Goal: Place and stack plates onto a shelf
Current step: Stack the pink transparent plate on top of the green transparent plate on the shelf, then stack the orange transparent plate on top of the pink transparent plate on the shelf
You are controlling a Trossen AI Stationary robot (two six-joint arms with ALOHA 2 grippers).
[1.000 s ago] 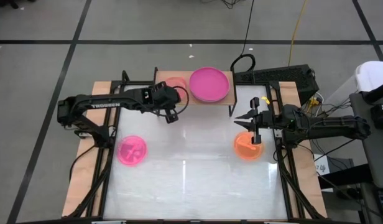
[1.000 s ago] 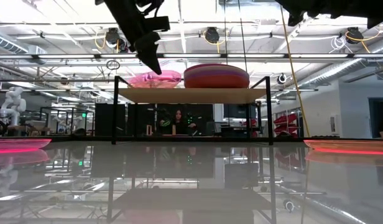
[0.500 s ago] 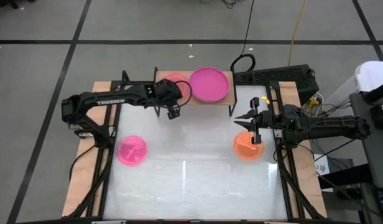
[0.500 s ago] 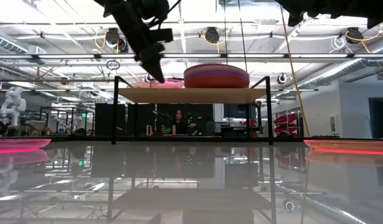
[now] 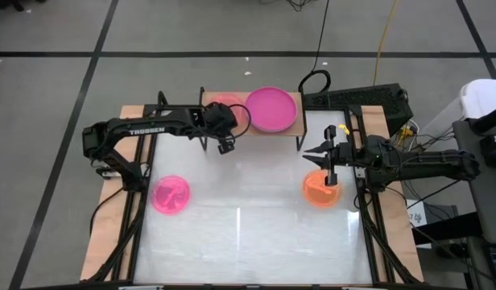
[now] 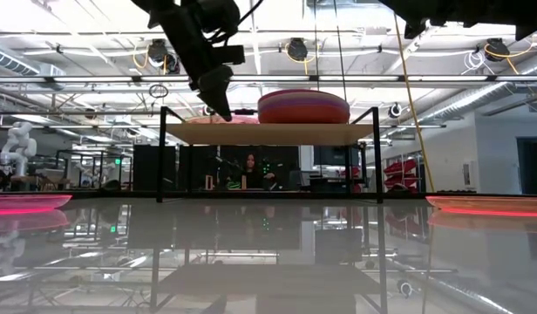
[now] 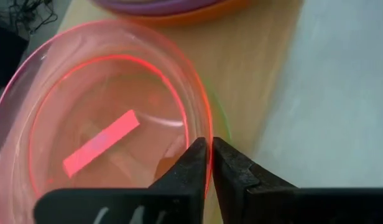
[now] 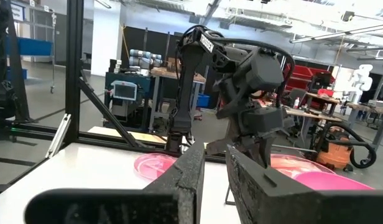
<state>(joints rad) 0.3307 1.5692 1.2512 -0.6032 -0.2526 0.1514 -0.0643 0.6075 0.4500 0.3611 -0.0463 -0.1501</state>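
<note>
Lowered since earlier, the left gripper point(image 7: 209, 163) opens at the pink plate point(image 7: 104, 124) rim on the shelf point(image 5: 256, 133) left end.

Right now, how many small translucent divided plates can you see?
3: a pink plate on the shelf, by the left gripper; another pink one table-left; an orange one under the right gripper.

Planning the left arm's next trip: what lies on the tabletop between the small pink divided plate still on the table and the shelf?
Nothing: in the high view, only bare white tabletop separates the translucent pink divided plate from the light-wood shelf.
</note>
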